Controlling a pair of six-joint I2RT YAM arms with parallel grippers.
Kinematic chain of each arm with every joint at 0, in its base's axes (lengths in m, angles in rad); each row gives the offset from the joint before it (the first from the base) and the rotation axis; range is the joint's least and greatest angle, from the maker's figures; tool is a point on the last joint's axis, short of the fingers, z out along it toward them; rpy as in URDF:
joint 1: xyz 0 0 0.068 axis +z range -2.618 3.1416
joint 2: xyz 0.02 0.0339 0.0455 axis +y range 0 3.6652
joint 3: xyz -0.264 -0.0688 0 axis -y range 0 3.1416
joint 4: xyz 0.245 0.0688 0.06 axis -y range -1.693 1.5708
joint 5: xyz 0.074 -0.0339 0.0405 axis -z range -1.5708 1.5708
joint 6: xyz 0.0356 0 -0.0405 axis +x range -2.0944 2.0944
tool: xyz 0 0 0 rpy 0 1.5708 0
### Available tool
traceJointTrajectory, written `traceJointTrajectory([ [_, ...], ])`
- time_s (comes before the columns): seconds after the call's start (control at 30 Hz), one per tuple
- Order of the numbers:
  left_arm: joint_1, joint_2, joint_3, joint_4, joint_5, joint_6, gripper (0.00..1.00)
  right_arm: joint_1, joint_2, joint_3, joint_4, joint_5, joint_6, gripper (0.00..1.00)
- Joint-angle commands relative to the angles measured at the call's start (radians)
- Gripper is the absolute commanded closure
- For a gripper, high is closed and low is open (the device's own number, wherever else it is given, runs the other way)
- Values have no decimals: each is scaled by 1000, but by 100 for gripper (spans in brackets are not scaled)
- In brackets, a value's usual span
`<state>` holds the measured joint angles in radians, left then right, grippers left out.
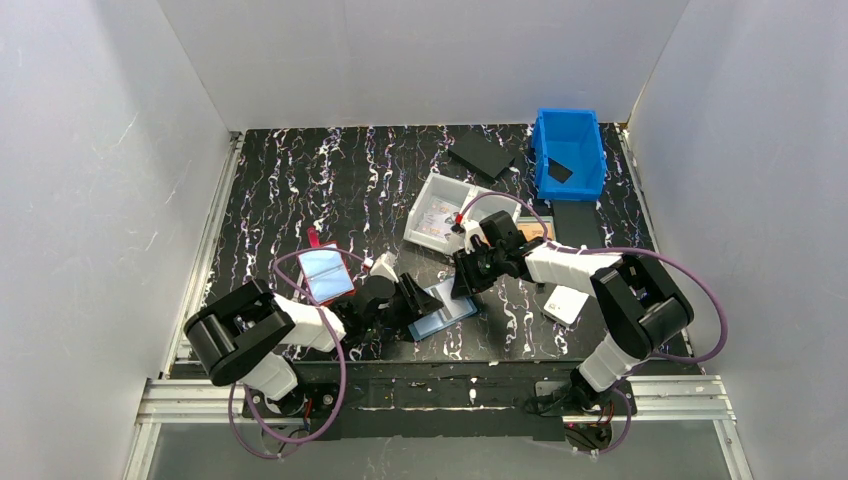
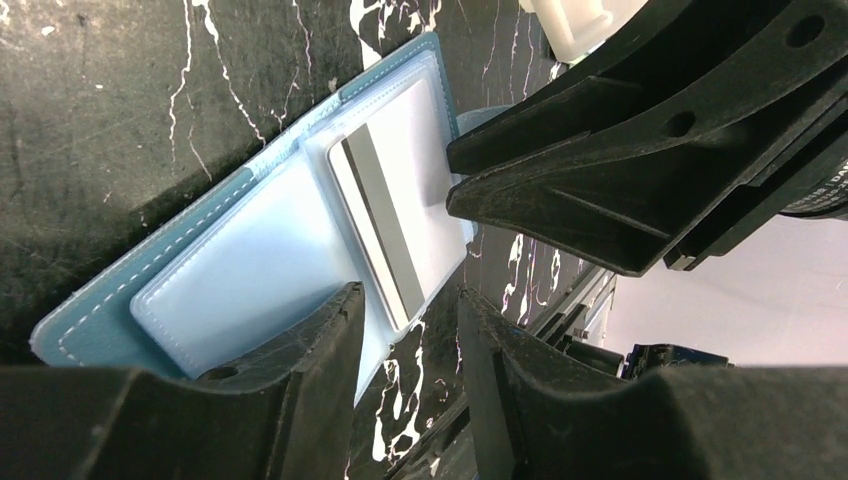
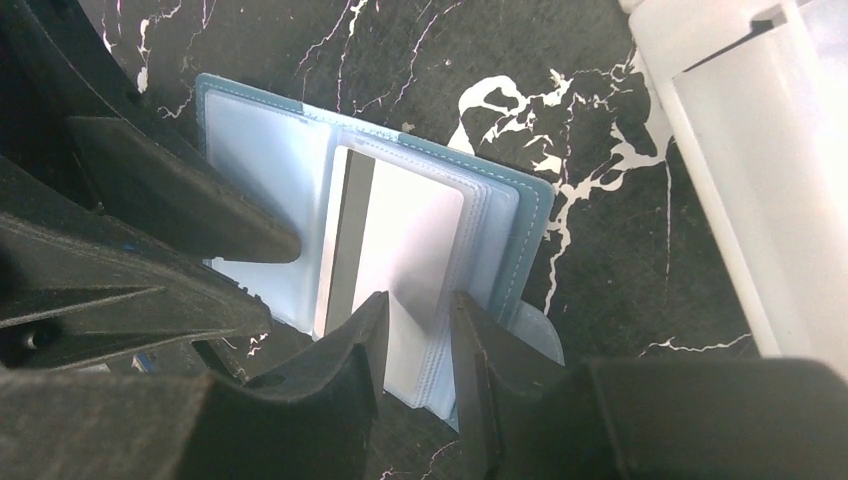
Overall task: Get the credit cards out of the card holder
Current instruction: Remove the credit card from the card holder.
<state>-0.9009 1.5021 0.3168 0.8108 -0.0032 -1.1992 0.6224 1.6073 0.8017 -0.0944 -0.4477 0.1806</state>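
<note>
White walls [image 1: 400, 60], black marbled table [image 1: 300, 180]. The open card holder [image 2: 230, 280] holds one credit card [image 2: 385, 210]. Your left gripper [image 2: 410, 300] and right gripper [image 3: 418, 305] are part-open.

Scene evenly and brightly lit from above, shadows soft, card [image 3: 405, 235] washed out by glare, wrist-view foregrounds softened.

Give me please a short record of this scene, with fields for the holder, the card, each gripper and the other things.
card holder: light blue, lying open and flat between both arms
credit card: pale, dark stripe facing up, inside the pocket of one panel, not taken out yet
left gripper: jaws apart, over the holder's edge, holding nothing
right gripper: jaws apart, astride the card's edge, not clamped on it
other things: blue bin and white tray, farther back
</note>
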Motion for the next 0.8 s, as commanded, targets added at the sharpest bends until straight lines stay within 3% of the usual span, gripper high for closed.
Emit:
traceJointTrajectory([
  [0.0,-6,28,33,-2,-44,-13,63,5,37,4,-4,-5,6,62],
  [0.53,-6,91,5,-2,-83,-90,69,5,80,4,2,-92,29,69],
  [0.77,-6,88,2,-1,-90,-94,69,6,88,5,4,-120,28,82],
])
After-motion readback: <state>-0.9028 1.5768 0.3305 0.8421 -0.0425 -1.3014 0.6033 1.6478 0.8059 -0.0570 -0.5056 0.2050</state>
